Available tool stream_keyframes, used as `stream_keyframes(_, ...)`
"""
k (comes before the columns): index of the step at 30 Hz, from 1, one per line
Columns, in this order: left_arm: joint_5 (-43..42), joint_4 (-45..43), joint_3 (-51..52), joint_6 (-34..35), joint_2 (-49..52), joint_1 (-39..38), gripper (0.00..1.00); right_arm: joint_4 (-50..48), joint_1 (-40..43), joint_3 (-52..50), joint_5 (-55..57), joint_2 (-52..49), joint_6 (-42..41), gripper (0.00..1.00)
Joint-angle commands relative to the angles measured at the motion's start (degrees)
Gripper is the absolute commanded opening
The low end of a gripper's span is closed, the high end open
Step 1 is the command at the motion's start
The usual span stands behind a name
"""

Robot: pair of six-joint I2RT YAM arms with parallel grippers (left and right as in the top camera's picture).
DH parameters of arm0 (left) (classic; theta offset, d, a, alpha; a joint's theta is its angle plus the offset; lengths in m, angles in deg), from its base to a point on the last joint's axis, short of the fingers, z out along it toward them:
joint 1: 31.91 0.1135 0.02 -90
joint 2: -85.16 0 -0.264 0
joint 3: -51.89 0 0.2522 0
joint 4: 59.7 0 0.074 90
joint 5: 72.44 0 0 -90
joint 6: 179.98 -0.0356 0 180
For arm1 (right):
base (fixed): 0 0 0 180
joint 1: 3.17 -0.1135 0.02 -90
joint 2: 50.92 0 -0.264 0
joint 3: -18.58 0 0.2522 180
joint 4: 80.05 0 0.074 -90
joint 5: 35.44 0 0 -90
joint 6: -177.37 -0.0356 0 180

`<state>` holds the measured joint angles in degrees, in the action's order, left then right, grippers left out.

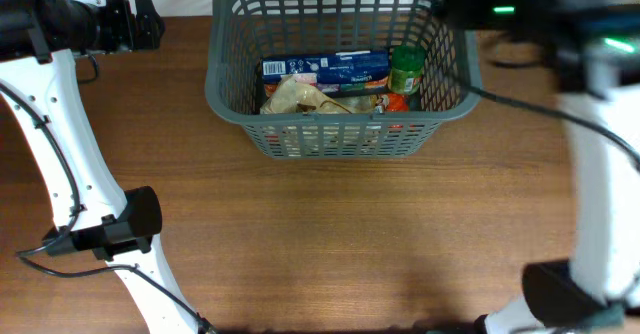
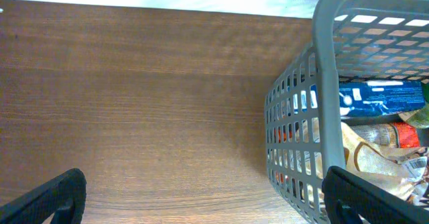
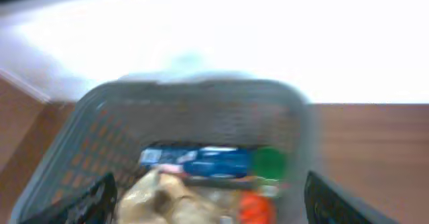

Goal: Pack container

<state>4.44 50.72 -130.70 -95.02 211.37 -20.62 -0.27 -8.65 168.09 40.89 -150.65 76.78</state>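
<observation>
The large dark grey plastic basket with slotted lattice sides (image 1: pixel 340 136) stands at the far middle of the brown wooden table (image 1: pixel 330 234). Inside it, a long blue cardboard box (image 1: pixel 325 69) lies along the far wall. A small jar with a green lid (image 1: pixel 406 66) stands at its right end. A crumpled tan paper bag (image 1: pixel 300 96) sits in front of the box, and a small red packet (image 1: pixel 397 102) lies below the jar, towards the near right corner.

The white left arm (image 1: pixel 45 154) rises along the left edge of the table, and its dark wrist slants steeply down at the far left corner, pointing at the basket and well apart from it. The left fingers (image 2: pixel 60 194) are spread wide with nothing between them but bare table and the basket's corner beyond.

The right arm (image 1: pixel 600 144) is blurred in the overhead view (its dark wrist hangs over the basket's far right corner). The right fingers (image 3: pixel 90 200), seen from the wrist camera above the basket's contents, are also spread wide and hold nothing
</observation>
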Motion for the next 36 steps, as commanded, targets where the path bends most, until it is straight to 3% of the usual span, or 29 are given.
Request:
stream_keyframes(1, -0.44, 0.02, 0.17, 0.31, 0.39, 0.22, 0.99, 6.03, 4.70, 5.29, 8.37, 4.96, 4.92, 0.81)
stream_keyframes(5, -0.42, 0.02, 0.17, 0.31, 0.39, 0.22, 0.99, 11.76, 8.22, 7.48, 14.49, 10.78, 6.93, 0.81)
stream_keyframes(12, -0.44, 0.02, 0.17, 0.31, 0.39, 0.22, 0.99, 14.36, 8.83, 5.90, 14.84, 24.81, 7.39, 0.81)
stream_keyframes(21, -0.44, 0.02, 0.17, 0.31, 0.39, 0.22, 0.99, 18.18, 8.90, -16.96, 16.52, 51.21, 7.13, 0.81)
stream_keyframes(24, -0.44, 0.02, 0.17, 0.31, 0.39, 0.22, 0.99, 20.37, 8.87, -27.45, 16.50, 58.51, 5.66, 0.93)
stream_keyframes(26, -0.44, 0.02, 0.17, 0.31, 0.39, 0.22, 0.99, 17.97, 8.87, -31.82, 16.48, 60.85, 5.66, 0.99)
stream_keyframes(32, -0.42, 0.02, 0.17, 0.31, 0.39, 0.22, 0.99, 10.58, 8.87, -39.21, 13.94, 61.51, 5.66, 0.99)
stream_keyframes(36, -0.44, 0.02, 0.17, 0.31, 0.39, 0.22, 0.99, 8.20, 8.87, -42.45, 0.48, 61.02, 5.66, 0.99)
